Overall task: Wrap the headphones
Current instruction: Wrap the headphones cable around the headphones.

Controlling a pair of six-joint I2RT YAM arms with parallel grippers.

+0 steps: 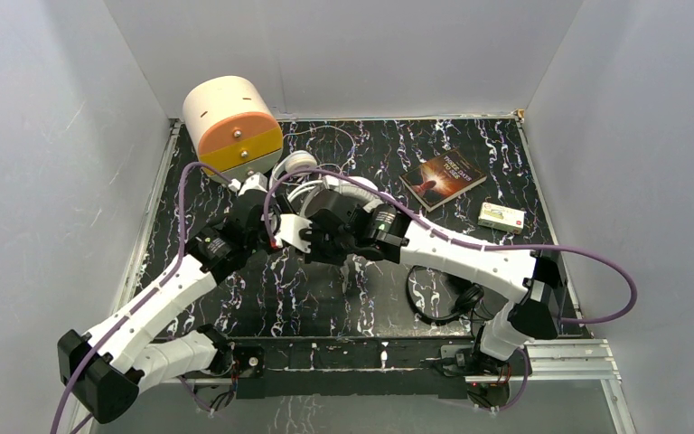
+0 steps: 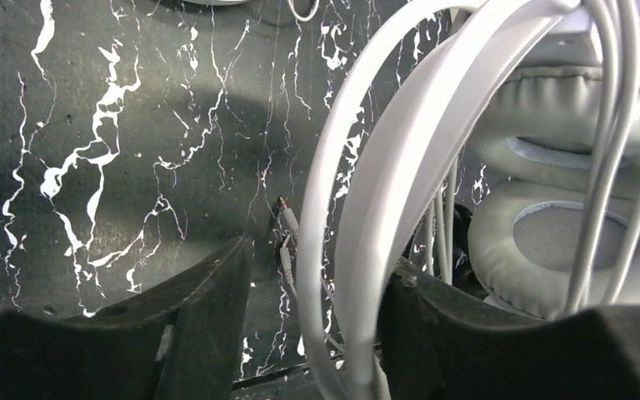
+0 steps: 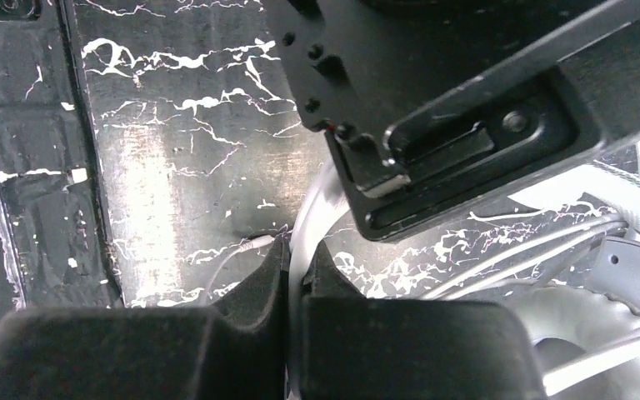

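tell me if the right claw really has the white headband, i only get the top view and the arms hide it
observer: yes, the right wrist view shows the right claw shut on the white headband, pinched between its pads.
operator: and the left claw
observer: the left claw is open, its fingers either side of the same band, with a gap at one finger.
operator: where's the plug
observer: the plug lies on the table just past the left claw's fingertips.

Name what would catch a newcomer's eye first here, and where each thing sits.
In the middle of the black marbled table, the right gripper pinches the headband of big white over-ear headphones, while the left gripper straddles it, jaws apart. At the back left stands a cream and orange cylinder.
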